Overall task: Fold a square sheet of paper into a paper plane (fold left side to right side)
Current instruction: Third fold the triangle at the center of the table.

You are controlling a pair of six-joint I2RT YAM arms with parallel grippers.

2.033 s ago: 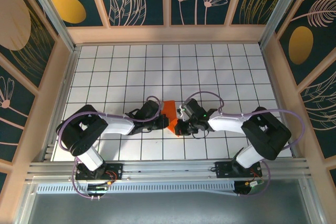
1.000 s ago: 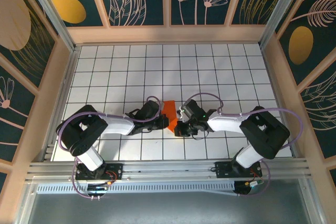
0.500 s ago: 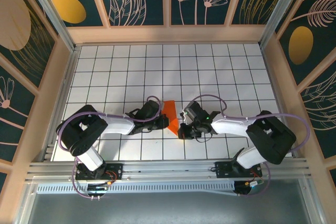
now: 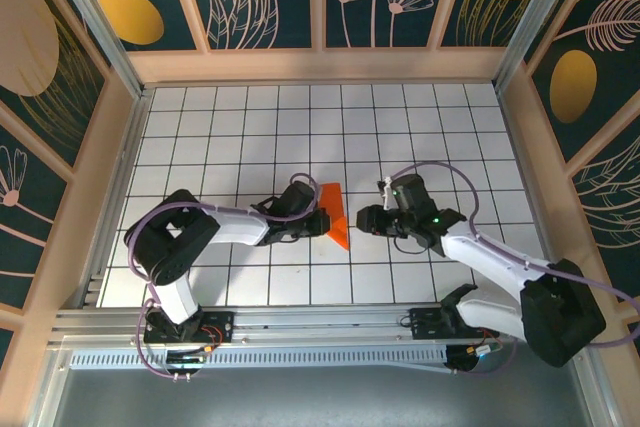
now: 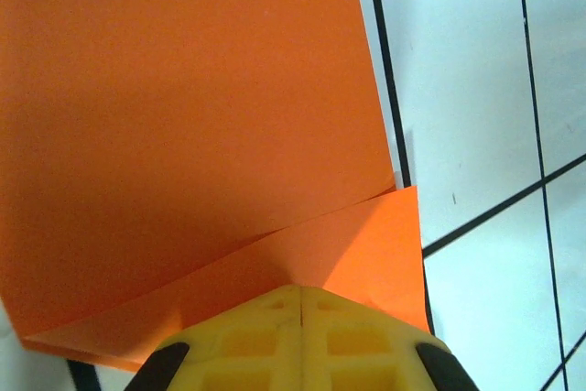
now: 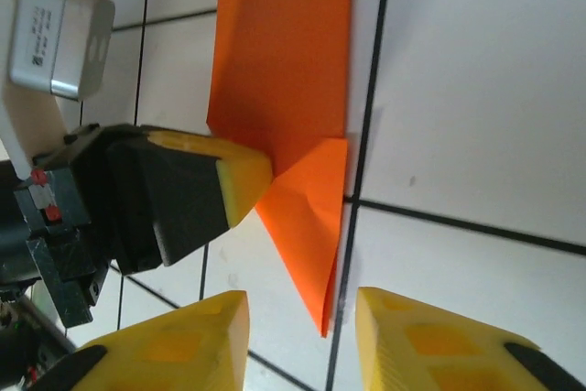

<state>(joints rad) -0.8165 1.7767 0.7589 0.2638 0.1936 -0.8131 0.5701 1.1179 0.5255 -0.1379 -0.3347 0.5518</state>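
The square sheet of paper (image 4: pixel 334 209), bright orange, lies on the white grid floor creased into a narrow shape, its point toward the near edge. In the left wrist view the paper (image 5: pixel 183 116) shows a folded flap low down. My left gripper (image 4: pixel 318 219) is shut, its yellow tips (image 5: pixel 300 292) pressing down on that flap. The right wrist view shows the paper (image 6: pixel 284 70) with the left fingertips (image 6: pixel 236 176) on its edge. My right gripper (image 4: pixel 363 219) stands open just right of the paper; its gap (image 6: pixel 302 345) frames the paper's point without touching it.
Wooden walls (image 4: pixel 320 65) ring the white gridded floor (image 4: pixel 400 127). An aluminium rail (image 4: pixel 320 325) with both arm bases runs along the near edge. Open floor lies behind and to both sides of the paper.
My right gripper has opened and pulled back to the right, off the paper. The left gripper stayed shut on the paper and slid slightly right.
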